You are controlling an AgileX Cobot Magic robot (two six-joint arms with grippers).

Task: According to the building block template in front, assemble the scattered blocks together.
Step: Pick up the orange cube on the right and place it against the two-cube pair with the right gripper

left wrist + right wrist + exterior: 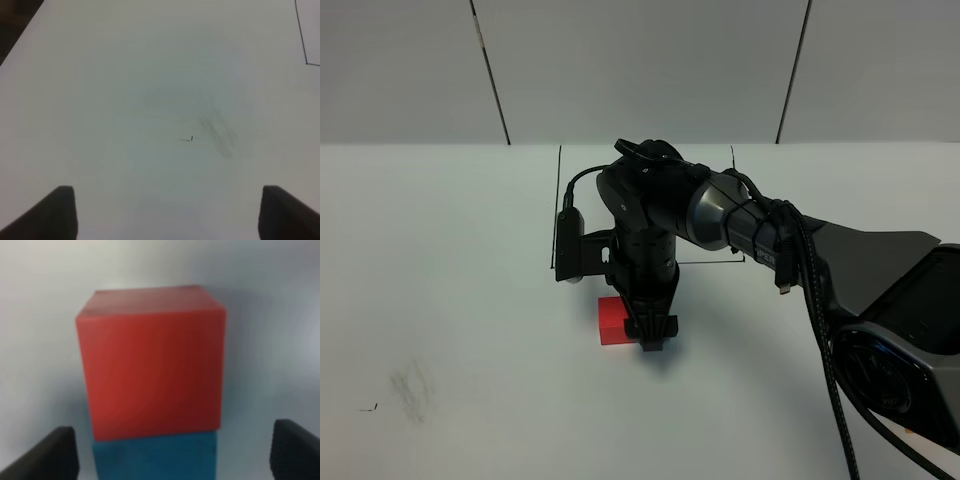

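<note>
A red cube (611, 319) lies on the white table just in front of the black-line rectangle (559, 200). My right gripper (652, 336) points down right beside it. In the right wrist view the red cube (150, 360) touches a blue cube (155, 457), and the blue cube sits between the wide-open fingers of the right gripper (172, 455) without touching them. The arm hides the template cluster, and no orange cube shows. My left gripper (167, 215) is open and empty over bare table; it is out of the high view.
The right arm (720, 215) reaches across the middle and covers most of the outlined rectangle. A grey smudge (412, 385) marks the table at front left, also in the left wrist view (217, 132). A rectangle corner line (300, 35) shows there.
</note>
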